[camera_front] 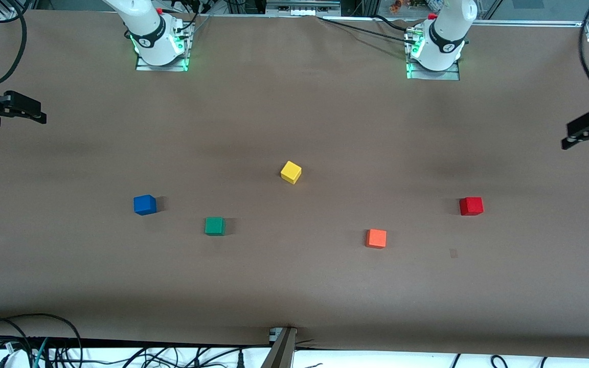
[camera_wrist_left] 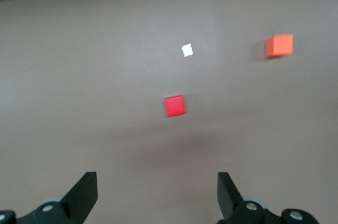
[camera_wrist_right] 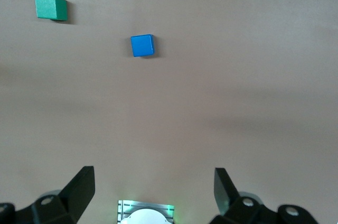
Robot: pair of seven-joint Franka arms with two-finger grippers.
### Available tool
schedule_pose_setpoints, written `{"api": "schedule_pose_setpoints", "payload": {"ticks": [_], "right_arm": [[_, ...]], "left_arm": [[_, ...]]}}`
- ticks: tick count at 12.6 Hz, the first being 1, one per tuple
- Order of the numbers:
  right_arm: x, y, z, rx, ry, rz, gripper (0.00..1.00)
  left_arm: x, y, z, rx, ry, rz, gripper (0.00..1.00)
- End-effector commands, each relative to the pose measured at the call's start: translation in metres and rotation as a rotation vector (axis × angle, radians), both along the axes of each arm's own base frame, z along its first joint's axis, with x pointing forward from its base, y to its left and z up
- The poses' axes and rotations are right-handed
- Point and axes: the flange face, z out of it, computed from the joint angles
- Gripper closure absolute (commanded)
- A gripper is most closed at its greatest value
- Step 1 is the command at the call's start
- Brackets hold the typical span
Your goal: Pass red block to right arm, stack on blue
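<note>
A: So, going across the front view from the right arm's end: the right gripper [camera_front: 36, 116] is hanging high over the table's edge at that end, jaws spread and carrying nothing. It is waiting.

B: And the blue cube [camera_front: 144, 204]?

A: It is sitting flat on the brown table [camera_front: 294, 286], toward the right arm's end. The green cube [camera_front: 214, 226] is lying near it, a little nearer the front camera. The right wrist view is showing both, blue cube [camera_wrist_right: 142, 45] and green cube [camera_wrist_right: 51, 8], apart from each other.

B: Then the middle?

A: The yellow cube [camera_front: 291, 171] is resting alone, farther from the front camera than the rest. The orange cube [camera_front: 376, 238] is coming next, then the red block [camera_front: 471, 206] toward the left arm's end, well apart from the orange one.

B: And the left gripper [camera_front: 575, 137]?

A: It is hovering over the table's edge at its own end, released, holding nothing. Its wrist view is showing the red block [camera_wrist_left: 174, 105] roughly between the two fingertips [camera_wrist_left: 84, 189], and the orange cube [camera_wrist_left: 279, 45] off to one side.

B: So the step in hand is the reach?

A: I am judging so. It should be coming straight down over the red block, squaring the fingers to two flat faces, gripping only part of the cube so the right gripper is getting free faces at the handover, and steering clear of the orange cube
</note>
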Motion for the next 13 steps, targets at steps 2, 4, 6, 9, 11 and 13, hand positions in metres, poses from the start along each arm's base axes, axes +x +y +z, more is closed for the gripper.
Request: {"api": "schedule_pose_setpoints", "payload": {"ticks": [2,4,6,9,11,13], "right_arm": [[0.017,0.003,-0.024,-0.004,0.032,0.016,0.0],[0.026,0.009,-0.046,-0.012,0.066,0.013,0.0],[0.029,0.007,-0.051,-0.013,0.065,0.01,0.0],[0.039,0.013,-0.068,-0.017,0.066,0.02,0.0],[0.05,0.013,-0.101,-0.013,0.115,0.032,0.0],[0.068,0.025,-0.134,-0.018,0.104,0.057,0.0]], "left_arm": [[0.006,0.076,-0.039,-0.048,0.046,-0.205,0.0],[0.007,0.103,-0.063,-0.068,0.071,-0.298,0.0],[0.012,0.143,-0.095,-0.092,0.049,-0.418,0.0],[0.019,0.181,-0.141,-0.148,-0.006,-0.62,0.0],[0.017,0.212,-0.184,-0.233,-0.052,-0.703,0.0],[0.015,0.235,-0.228,-0.308,-0.108,-0.789,0.0]]}}
